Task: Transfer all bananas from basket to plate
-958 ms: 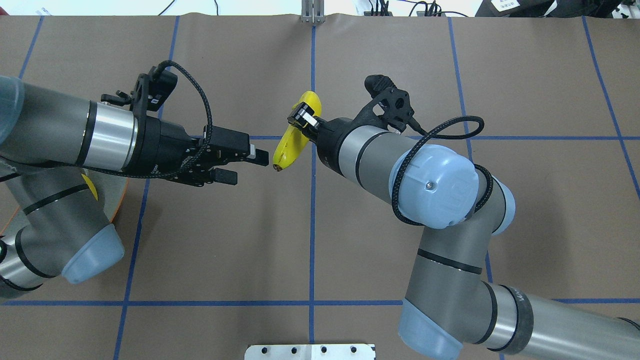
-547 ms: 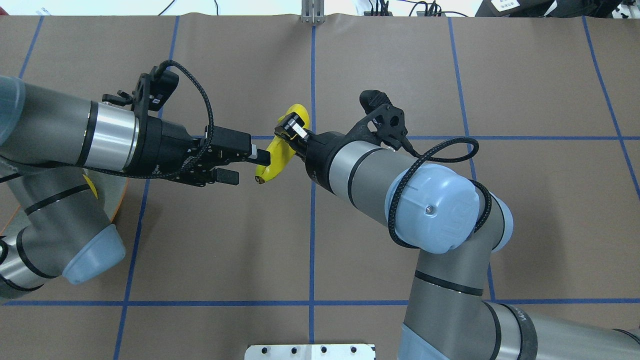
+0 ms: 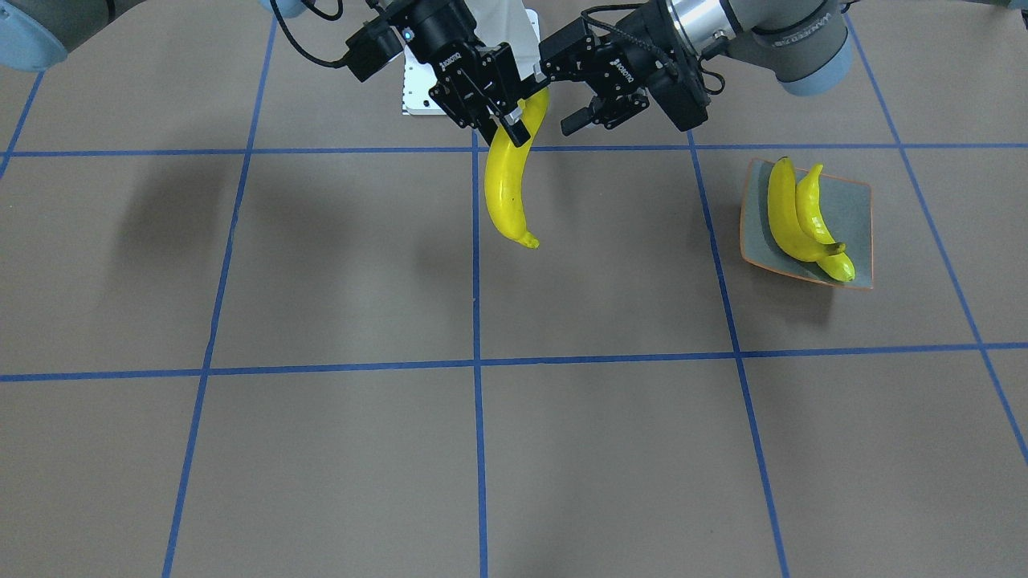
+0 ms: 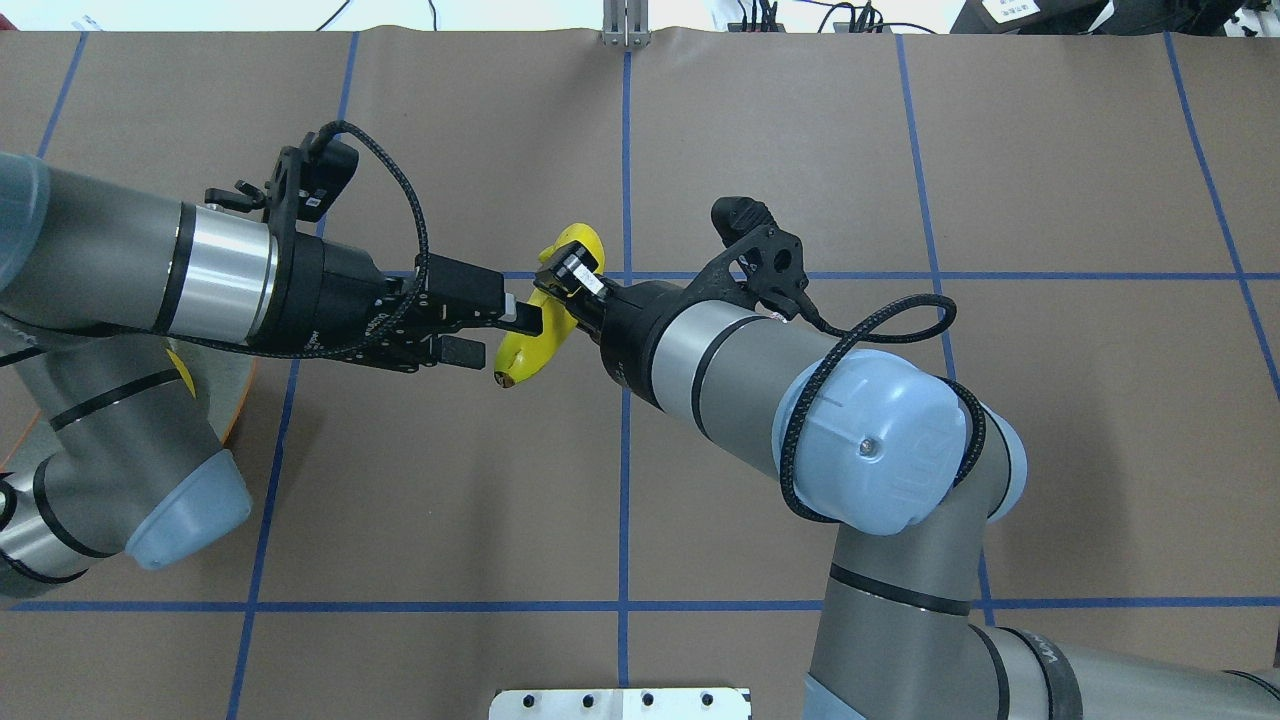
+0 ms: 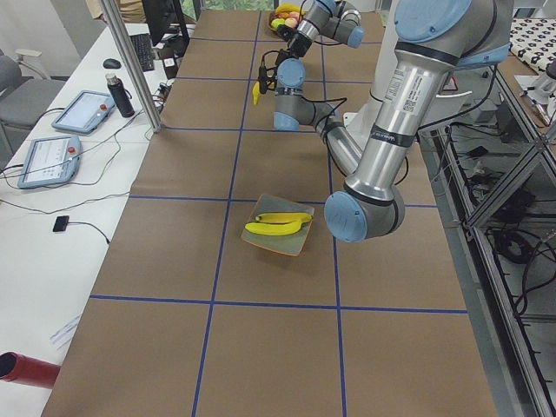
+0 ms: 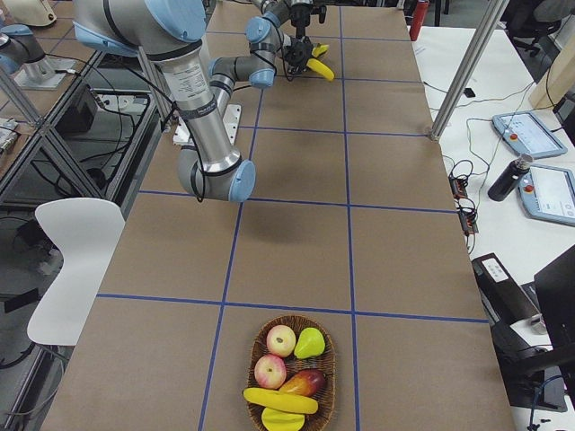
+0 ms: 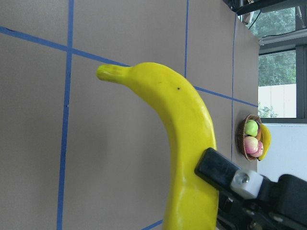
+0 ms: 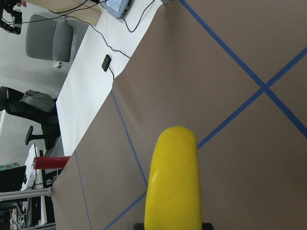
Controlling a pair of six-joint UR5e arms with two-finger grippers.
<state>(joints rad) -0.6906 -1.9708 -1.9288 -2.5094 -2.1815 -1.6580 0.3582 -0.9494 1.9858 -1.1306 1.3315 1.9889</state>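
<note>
Right gripper (image 4: 566, 279): clamped on a glossy yellow curved banana (image 3: 506, 189), held up over the brown table (image 3: 337, 449)!
Left gripper (image 4: 498, 336): jaws spread wide, right at that banana's robot-side end. Touching? Can't tell.
Square grey-blue plate with orange rim (image 3: 859, 210): on the robot's left, two yellow bananas (image 3: 783, 213) on it.
Wicker basket (image 6: 254, 352): far right end, one more banana (image 6: 280, 400) inside.

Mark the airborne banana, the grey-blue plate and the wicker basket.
Glossy yellow banana in mid-air (image 3: 506, 193): front-facing view, middle of its body.
Square grey-blue plate, orange rim (image 3: 853, 213): front-facing view, bare inner surface.
Brown wicker basket (image 6: 256, 348): right-side view, left wall.
</note>
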